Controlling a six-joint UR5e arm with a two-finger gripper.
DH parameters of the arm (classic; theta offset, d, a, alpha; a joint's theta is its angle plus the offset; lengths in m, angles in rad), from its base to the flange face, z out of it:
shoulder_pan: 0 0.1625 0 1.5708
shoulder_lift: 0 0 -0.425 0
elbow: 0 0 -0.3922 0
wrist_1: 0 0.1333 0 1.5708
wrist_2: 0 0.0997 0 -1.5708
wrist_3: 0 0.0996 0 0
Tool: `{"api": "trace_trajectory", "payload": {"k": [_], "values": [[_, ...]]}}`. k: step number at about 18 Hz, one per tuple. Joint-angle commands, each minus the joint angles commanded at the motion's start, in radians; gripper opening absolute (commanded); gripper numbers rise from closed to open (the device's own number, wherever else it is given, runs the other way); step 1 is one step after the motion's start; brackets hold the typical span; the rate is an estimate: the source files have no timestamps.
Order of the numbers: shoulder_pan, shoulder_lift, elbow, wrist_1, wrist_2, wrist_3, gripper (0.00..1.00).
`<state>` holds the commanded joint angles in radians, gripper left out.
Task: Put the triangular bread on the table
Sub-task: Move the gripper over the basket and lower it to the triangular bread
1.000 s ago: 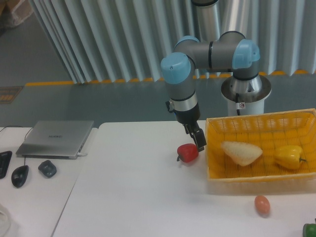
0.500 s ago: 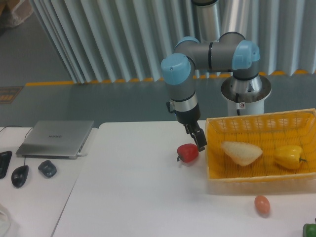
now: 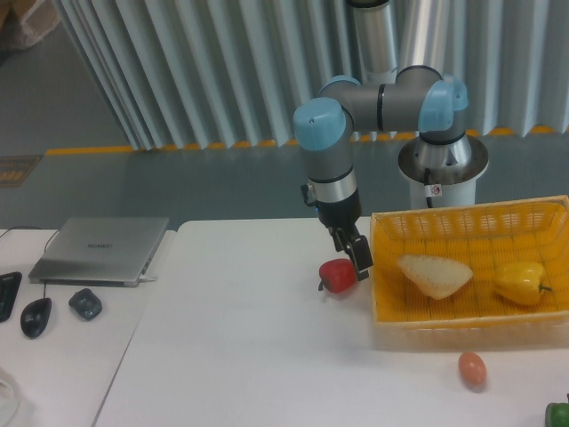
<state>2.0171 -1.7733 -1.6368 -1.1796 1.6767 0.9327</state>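
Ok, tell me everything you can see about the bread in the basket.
The bread is a pale cream wedge with rounded corners and a slightly rough, tan-tinged surface. It lies flat on the floor of the yellow mesh basket, in its left half, pointed end away from the yellow pepper, which sits apart from it. Nothing else touches it: the gripper is outside the basket's left wall, well above the height of the red pepper on the table.

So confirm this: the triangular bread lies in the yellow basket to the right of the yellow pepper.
Not quite. In the camera view the triangular bread lies in the yellow basket, but to the left of the yellow pepper, not the right.
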Motion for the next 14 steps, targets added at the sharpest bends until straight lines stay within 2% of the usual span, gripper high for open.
{"api": "trace_trajectory", "payload": {"k": [1, 3, 5, 7, 8, 10, 12, 13, 14], "values": [[0.006, 0.002, 0.008, -0.027, 0.000, -0.006, 1.00], [0.020, 0.005, 0.012, -0.038, 0.014, 0.004, 1.00], [0.034, 0.005, 0.020, -0.037, 0.088, 0.005, 1.00], [0.035, 0.005, 0.011, -0.069, 0.164, 0.005, 1.00], [0.041, 0.005, 0.012, -0.080, 0.167, 0.008, 1.00], [0.061, 0.005, 0.017, -0.112, 0.167, 0.093, 1.00], [0.101, 0.008, 0.018, -0.199, 0.155, 0.272, 1.00], [0.113, 0.008, 0.015, -0.224, 0.128, 0.309, 1.00], [0.118, 0.008, 0.006, -0.225, 0.092, 0.319, 1.00]]}}
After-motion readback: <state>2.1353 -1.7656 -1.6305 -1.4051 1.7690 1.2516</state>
